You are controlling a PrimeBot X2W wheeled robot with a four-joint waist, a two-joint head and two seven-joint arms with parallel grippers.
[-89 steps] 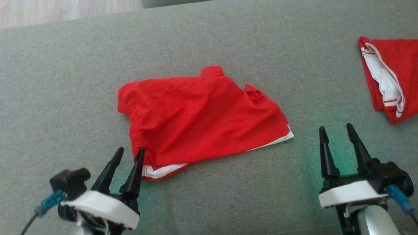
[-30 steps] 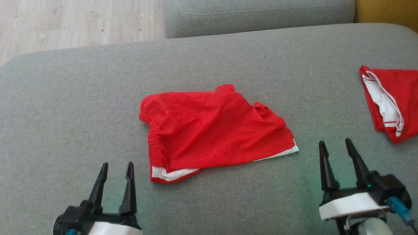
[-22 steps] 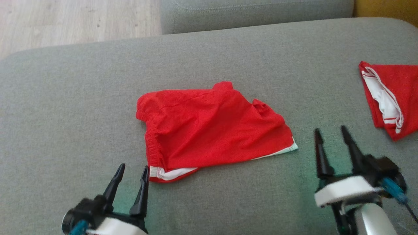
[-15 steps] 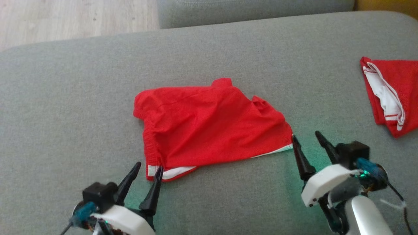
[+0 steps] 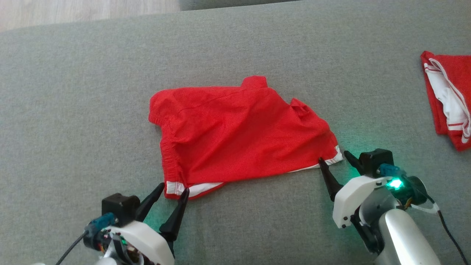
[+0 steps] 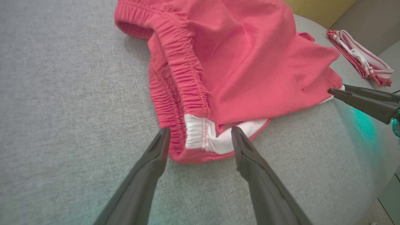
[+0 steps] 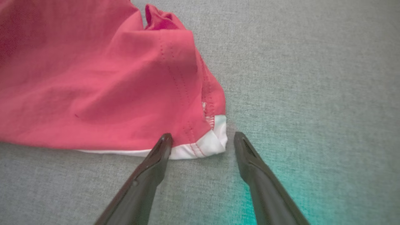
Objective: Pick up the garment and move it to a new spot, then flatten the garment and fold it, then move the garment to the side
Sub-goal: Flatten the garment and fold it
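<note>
Red shorts with white trim point(image 5: 235, 130) lie rumpled on the grey cushion point(image 5: 73, 110). My left gripper point(image 5: 173, 187) stands open at their near left corner, where the elastic waistband meets a white edge. In the left wrist view that corner point(image 6: 200, 140) sits between the two fingers of the left gripper point(image 6: 198, 132). My right gripper point(image 5: 333, 156) is open at the shorts' near right corner. The right wrist view has the white hem corner point(image 7: 212, 142) lying between the tips of the right gripper point(image 7: 200, 137). Neither gripper holds cloth.
A second red and white garment point(image 5: 449, 99) lies folded at the cushion's right edge, also seen as a red and white garment point(image 6: 359, 57) in the left wrist view. Wooden floor point(image 5: 73, 11) shows beyond the cushion's far left edge.
Both grippers have moved inward to the shorts' near corners, left to the waistband corner and right to the hem corner. The head camera has tilted down. The shorts lie as before.
</note>
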